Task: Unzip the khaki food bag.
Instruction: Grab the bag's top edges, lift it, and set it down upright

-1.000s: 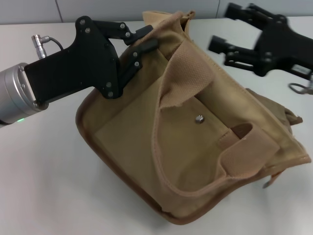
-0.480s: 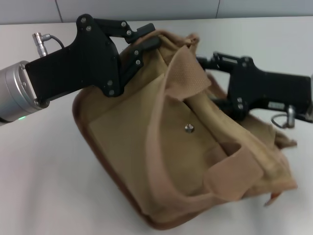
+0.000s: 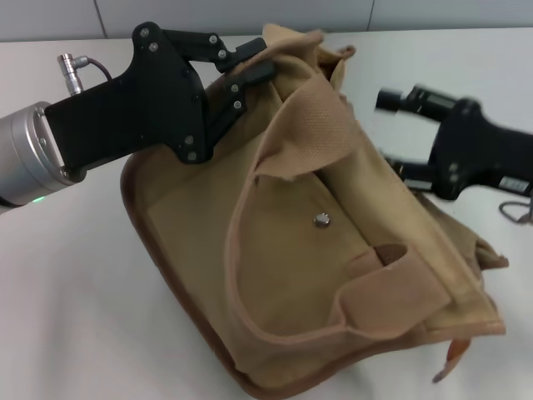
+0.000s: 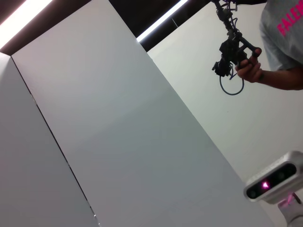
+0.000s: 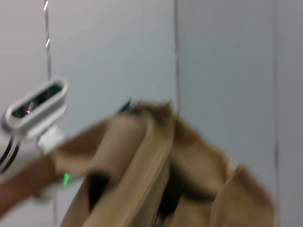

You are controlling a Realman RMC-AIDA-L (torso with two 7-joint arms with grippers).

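Over the white surface, right under both sets of fingers, the khaki food bag is held up at a slant by its top corner in the left gripper, its front pocket facing up. It is big and floppy. The cloth sags and folds, so I think it is soft and light and will slide or bunch up if it is pulled from one side only. It needs a firm hold on one end while the other end is worked.

The left gripper has its fingers pinched narrow on the bag's top corner, holding the cloth just beside the near handle. That looks like a good place to hold, since the edge there is thicker.

The right gripper is just beside the bag's top edge, on the far side from the left fingers. Its fingers are spread wide and hold nothing.

The small silver snap sits between the two sets of fingers, lower down on the pocket. I cannot see the zipper pull from here.

There is open room on the surface all around the bag. The bag's lower end reaches close to the bottom edge of the head view.
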